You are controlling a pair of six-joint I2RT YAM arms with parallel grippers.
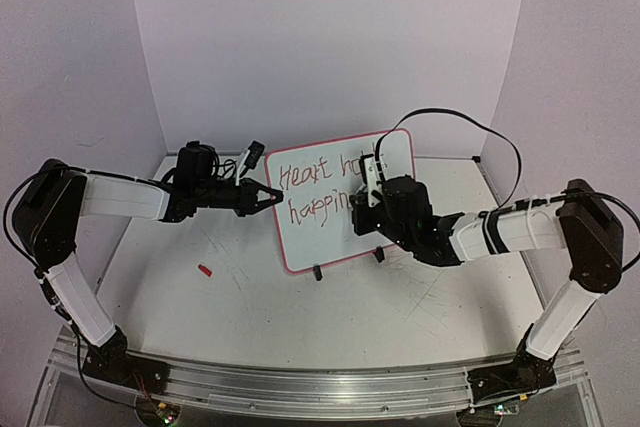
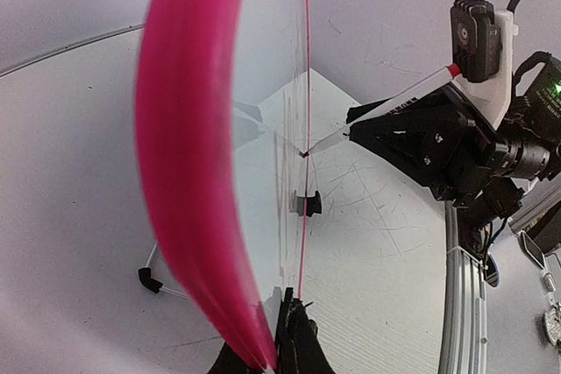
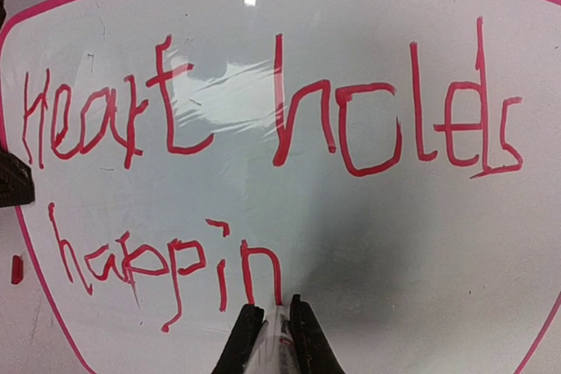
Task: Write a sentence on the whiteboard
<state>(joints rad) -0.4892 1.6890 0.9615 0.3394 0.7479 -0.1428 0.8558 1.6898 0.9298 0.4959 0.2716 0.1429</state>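
Note:
The whiteboard (image 1: 330, 172) stands upright on two black clip feet mid-table, white with a pink-red rim. Red writing on it reads "Heart holds" and below "happin" (image 3: 166, 260). My left gripper (image 1: 268, 193) is shut on the board's left edge; in the left wrist view the rim (image 2: 188, 172) runs edge-on from my jaws (image 2: 285, 339). My right gripper (image 1: 368, 190) is shut on a white marker with a red cap (image 2: 412, 94), its tip touching the board just after the "n" (image 3: 279, 317).
A small red marker cap (image 1: 204, 270) lies on the scuffed table left of the board. White walls enclose the back and sides. The board's black clip foot (image 2: 307, 204) shows on the table.

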